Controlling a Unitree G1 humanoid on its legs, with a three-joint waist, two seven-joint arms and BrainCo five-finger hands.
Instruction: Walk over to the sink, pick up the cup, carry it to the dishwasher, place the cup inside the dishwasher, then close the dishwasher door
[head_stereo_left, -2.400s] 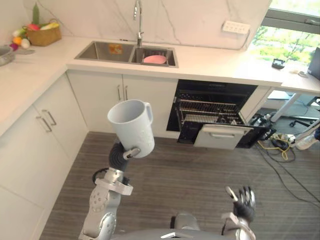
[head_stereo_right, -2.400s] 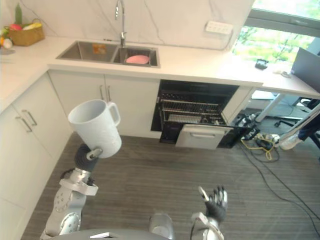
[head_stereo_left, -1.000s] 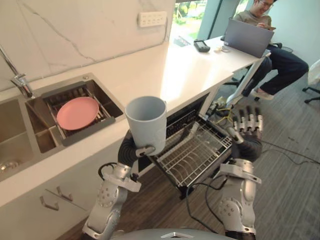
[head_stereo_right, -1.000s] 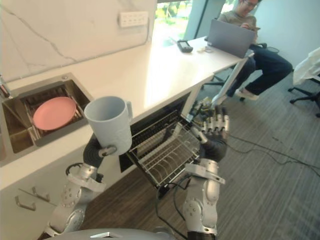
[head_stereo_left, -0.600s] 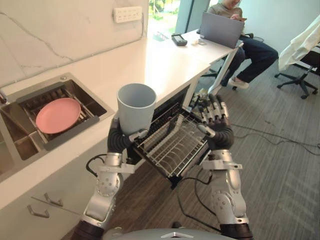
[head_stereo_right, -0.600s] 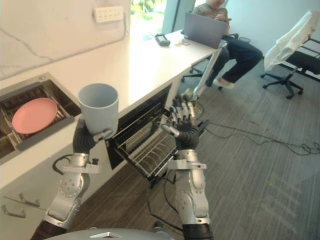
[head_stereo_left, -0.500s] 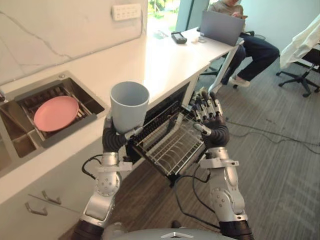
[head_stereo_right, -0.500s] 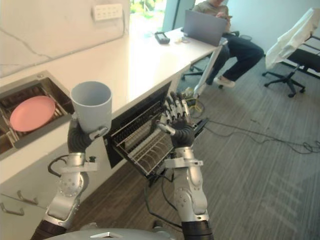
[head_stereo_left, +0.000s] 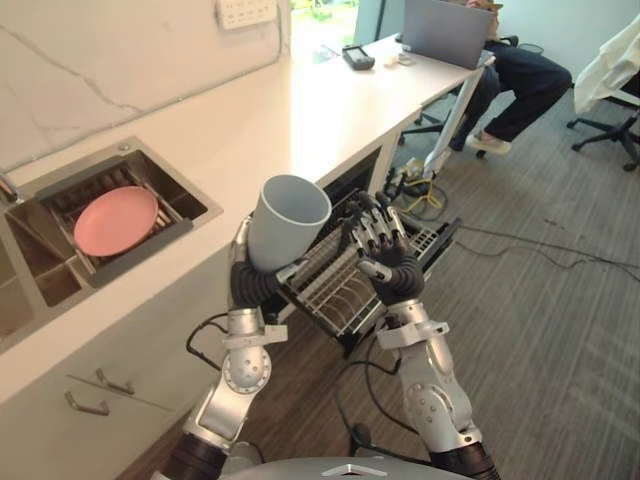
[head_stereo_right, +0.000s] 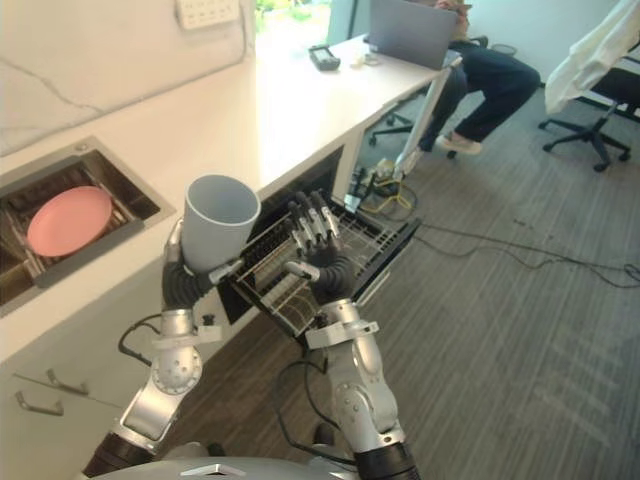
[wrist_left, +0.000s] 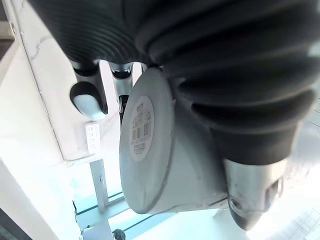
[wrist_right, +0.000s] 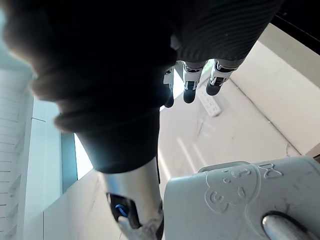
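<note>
Out in front of the counter (head_stereo_left: 290, 120) edge, the grey cup (head_stereo_left: 287, 222) sits raised in the left hand (head_stereo_left: 256, 284), mouth up and slightly tilted. The fingers and thumb are curled round its lower wall, and the left wrist view shows its labelled base. Just beside it the right hand (head_stereo_right: 326, 264) is lifted with its fingers straight and a little spread, holding nothing. Below both hands the wire rack (head_stereo_left: 338, 292) stands pulled out of the open dishwasher (head_stereo_right: 392, 248). Farther left, a pink plate (head_stereo_left: 115, 220) lies in the sink (head_stereo_left: 150, 155). At the counter's far end a person (head_stereo_left: 522, 72) sits by a laptop (head_stereo_left: 447, 30).
</note>
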